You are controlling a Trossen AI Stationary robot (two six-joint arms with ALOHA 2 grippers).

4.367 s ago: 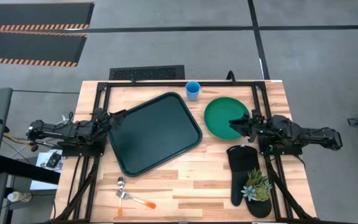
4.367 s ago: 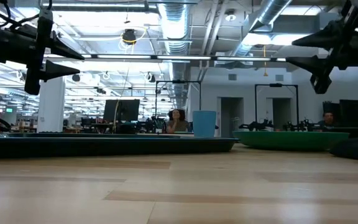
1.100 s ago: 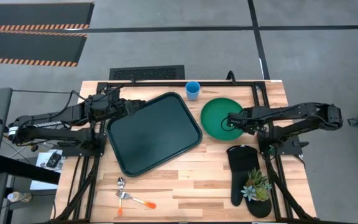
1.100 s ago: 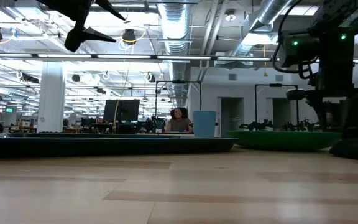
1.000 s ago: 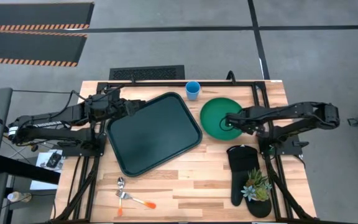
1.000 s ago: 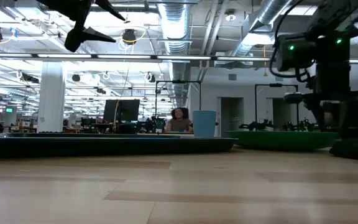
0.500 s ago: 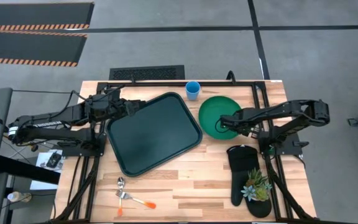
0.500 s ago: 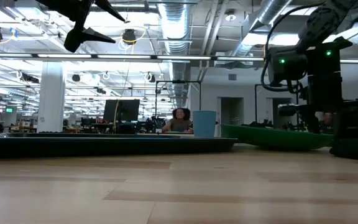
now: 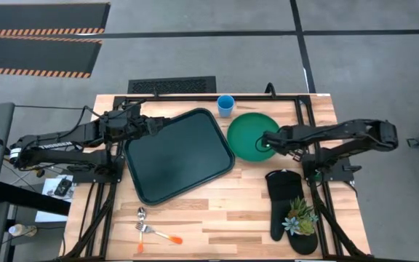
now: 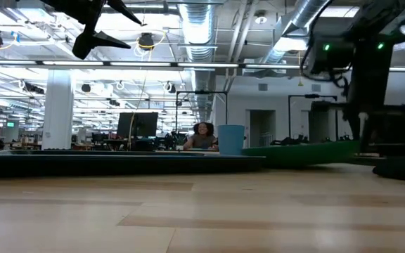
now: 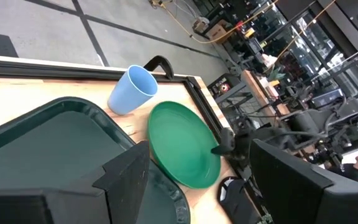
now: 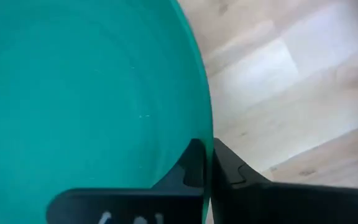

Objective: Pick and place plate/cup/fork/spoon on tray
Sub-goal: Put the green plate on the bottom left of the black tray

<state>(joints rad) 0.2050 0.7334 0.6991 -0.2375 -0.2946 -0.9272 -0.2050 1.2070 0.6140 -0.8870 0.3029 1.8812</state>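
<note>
The green plate (image 9: 247, 135) lies between the dark tray (image 9: 180, 156) and my right gripper (image 9: 268, 141), which is shut on it. The plate's left edge reaches over the tray's right rim. In the low view the plate (image 10: 297, 152) is tilted, its right side higher. The light blue cup (image 9: 225, 105) stands upright on the table behind the plate. The fork (image 9: 162, 235) and the spoon (image 9: 141, 217) lie flat near the table's front edge. My left gripper (image 9: 151, 125) hovers open above the tray's far left corner. My right gripper pinches the plate's rim (image 12: 205, 146) on its right side, one finger (image 12: 190, 167) over the plate's inside and the other (image 12: 232, 169) outside. The fingers come slanting down from the table's right. The held side is raised off the table; whether the left edge rests on the tray I cannot tell.
A black oven mitt (image 9: 285, 200) with a small potted plant (image 9: 300, 217) on it lies in front of my right arm. Bare wood lies between the tray and the cutlery. People sit at desks in the room behind the table.
My right gripper has come down and shut on the plate's rim. The plate has slid left until its left edge overlaps the tray's rim, and its held right side has risen.
</note>
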